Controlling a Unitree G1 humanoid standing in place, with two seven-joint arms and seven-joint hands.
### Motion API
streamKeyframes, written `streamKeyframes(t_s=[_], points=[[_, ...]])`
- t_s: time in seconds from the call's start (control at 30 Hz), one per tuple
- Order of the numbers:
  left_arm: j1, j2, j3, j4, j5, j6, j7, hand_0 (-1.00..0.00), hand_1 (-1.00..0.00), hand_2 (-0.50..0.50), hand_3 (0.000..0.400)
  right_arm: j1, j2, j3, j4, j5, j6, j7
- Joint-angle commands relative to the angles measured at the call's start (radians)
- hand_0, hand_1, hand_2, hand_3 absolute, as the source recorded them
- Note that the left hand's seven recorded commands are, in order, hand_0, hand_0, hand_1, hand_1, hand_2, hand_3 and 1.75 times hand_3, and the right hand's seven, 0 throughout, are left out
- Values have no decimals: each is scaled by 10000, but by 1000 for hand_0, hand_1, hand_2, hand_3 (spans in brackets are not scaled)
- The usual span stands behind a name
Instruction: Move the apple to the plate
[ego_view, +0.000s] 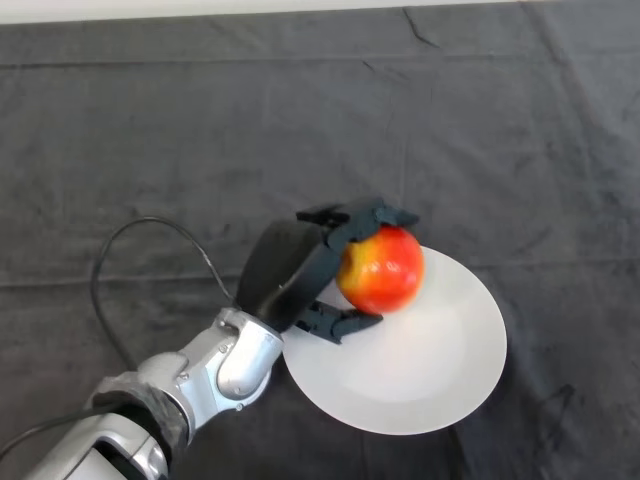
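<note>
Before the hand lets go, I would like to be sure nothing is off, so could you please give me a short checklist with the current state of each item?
1. Hold on the apple: the left hand has fingers curled over its top and the thumb below it. Ok.
2. Apple over the plate: it sits above the plate's upper left edge, not the middle. Ok, but marginal.
3. Apple resting on the plate: contact is hidden from this view. Cannot tell.
4. Landing spot: the white surface beside the apple is bare. Ok.
5. Plate lying flat on the dark cloth: it looks level. Ok.
</note>
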Motion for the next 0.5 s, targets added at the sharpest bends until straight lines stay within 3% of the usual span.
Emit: streamKeyframes(t_s=[0.03,0.17,0.2,0.23,0.5], points=[[-608,78,-365,395,58,79,-231,-1000,-914,-43,400,348,-228,-57,166,89,-61,36],[-621,100,-545,432,25,196,-332,-1000,-318,-341,400,346,-229,-58,170,88,-61,38],[-619,107,-598,438,25,234,-348,-1000,-318,-341,400,346,-230,-58,171,87,-62,38],[-613,114,-649,441,29,270,-358,-1000,0,-500,400,346,-230,-58,172,87,-62,39],[-623,173,-981,472,41,544,-493,-1000,0,-500,400,344,-232,-59,177,85,-63,41]])
